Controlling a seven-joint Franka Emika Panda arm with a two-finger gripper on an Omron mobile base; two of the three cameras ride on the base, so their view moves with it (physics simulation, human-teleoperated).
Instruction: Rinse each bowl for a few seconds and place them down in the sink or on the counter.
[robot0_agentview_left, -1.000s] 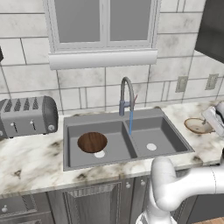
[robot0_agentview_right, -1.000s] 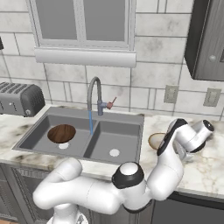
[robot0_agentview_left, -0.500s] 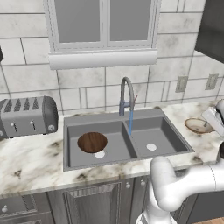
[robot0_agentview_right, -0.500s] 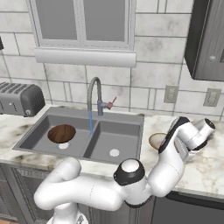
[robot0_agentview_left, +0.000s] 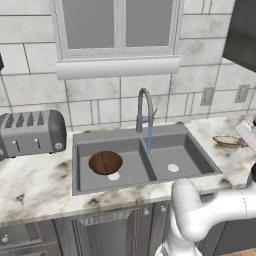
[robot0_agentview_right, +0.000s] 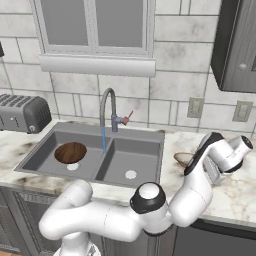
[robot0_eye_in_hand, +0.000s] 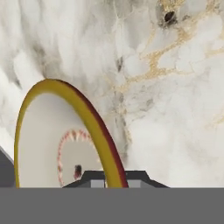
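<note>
So the counter (robot0_agentview_left: 40, 185) is that white marble look with brown veins, sitting over grey panelled cabinets (robot0_agentview_left: 100, 232), and behind it there's a pale tiled wall with a window (robot0_agentview_left: 117, 30) looking over the sink (robot0_agentview_left: 145, 177). A dark toaster (robot0_agentview_left: 32, 132) is sitting on the counter off to the left, and a dark wall cabinet (robot0_agentview_right: 235, 45) is hanging up on the right. The tap (robot0_agentview_left: 145, 107) is arching over the divider between the two basins and a thin blue stream of water (robot0_agentview_left: 149, 140) is running down from it. The tan bowl (robot0_eye_in_hand: 65, 135) is being held tilted above the counter to the right of the sink, well apart from the water, and the tool (robot0_eye_in_hand: 114, 177) is right on it: in the hand view the yellow-brown rim is passing straight between the two dark tips at the bottom, so the tool is pinched narrow on that rim, with the whitish inside to one side and bare marble to the other. In the right base view the arm is bending over that bowl and hiding part of it. As for containers, the brown bowl (robot0_agentview_left: 105, 162) is lying in the left basin just beside its white drain, with nothing inside it, and the right basin is holding just its drain (robot0_agentview_left: 173, 168).
</note>
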